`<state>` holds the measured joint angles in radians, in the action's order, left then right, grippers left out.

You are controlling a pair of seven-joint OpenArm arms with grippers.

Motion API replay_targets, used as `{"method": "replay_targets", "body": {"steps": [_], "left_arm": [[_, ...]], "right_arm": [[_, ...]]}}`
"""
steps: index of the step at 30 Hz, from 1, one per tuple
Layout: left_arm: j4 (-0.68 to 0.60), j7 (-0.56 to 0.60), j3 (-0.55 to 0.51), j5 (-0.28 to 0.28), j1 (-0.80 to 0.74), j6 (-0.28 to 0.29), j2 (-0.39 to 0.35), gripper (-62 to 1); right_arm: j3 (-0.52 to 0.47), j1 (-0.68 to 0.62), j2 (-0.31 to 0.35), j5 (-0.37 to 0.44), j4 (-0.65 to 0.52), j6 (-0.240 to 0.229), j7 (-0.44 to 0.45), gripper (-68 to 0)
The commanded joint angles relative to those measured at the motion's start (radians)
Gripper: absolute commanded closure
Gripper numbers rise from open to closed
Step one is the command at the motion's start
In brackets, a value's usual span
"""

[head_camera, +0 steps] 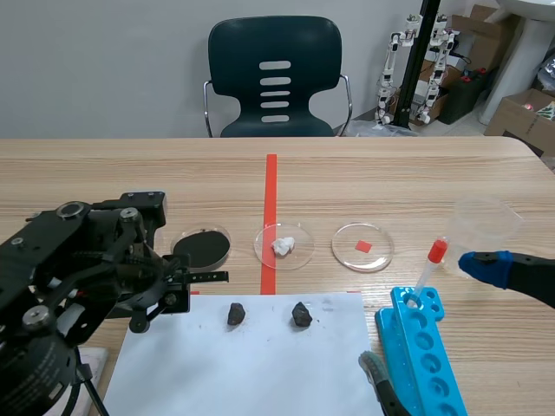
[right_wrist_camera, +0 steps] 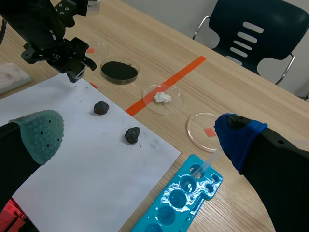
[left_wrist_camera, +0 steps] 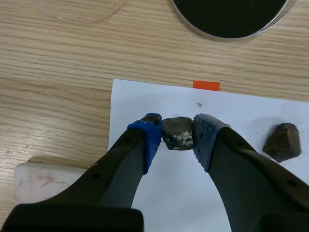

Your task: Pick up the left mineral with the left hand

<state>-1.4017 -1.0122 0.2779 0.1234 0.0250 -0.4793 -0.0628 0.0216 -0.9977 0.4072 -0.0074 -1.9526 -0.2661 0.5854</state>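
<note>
Two dark minerals lie on a white paper sheet (head_camera: 260, 373): the middle mineral (head_camera: 236, 314) and the right mineral (head_camera: 301, 314). My left gripper (head_camera: 143, 316) hangs over the sheet's far-left corner, raised and holding the left mineral, which is lifted off the paper. In the left wrist view that mineral (left_wrist_camera: 177, 134) shows held between the two pads of the left gripper (left_wrist_camera: 177, 124), which stand a mineral's width apart; the middle mineral (left_wrist_camera: 282, 141) lies off to its side. My right gripper (right_wrist_camera: 140, 137) stands wide open to the right of the sheet, holding nothing.
Behind the sheet sit three round dishes: one with black powder (head_camera: 202, 247), one with a white lump (head_camera: 284, 245), one with a red square (head_camera: 362, 247). A blue tube rack (head_camera: 425, 355) with a red-capped tube (head_camera: 431, 267) and a clear cup (head_camera: 482, 224) stand right.
</note>
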Motion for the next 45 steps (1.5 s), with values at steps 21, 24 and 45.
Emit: {"method": "replay_targets", "body": {"steps": [21,24,45], "left_arm": [[-0.423,0.804,-0.001,0.074,-0.385,0.182,-0.258,-11.3],[-0.426,0.919,-0.001,0.079,-0.418,0.275,-0.299,-11.3],[-0.426,1.181,-0.037,0.07,-0.541,0.45,-0.436,-11.3]], "right_arm": [[-0.005,0.003,0.0,0.012,-0.023,0.005,0.015,-67.9],[-0.005,0.003,0.0,0.012,-0.023,0.005,0.016,-67.9],[-0.005,0.003,0.0,0.012,-0.023,0.005,0.015,-67.9]]}}
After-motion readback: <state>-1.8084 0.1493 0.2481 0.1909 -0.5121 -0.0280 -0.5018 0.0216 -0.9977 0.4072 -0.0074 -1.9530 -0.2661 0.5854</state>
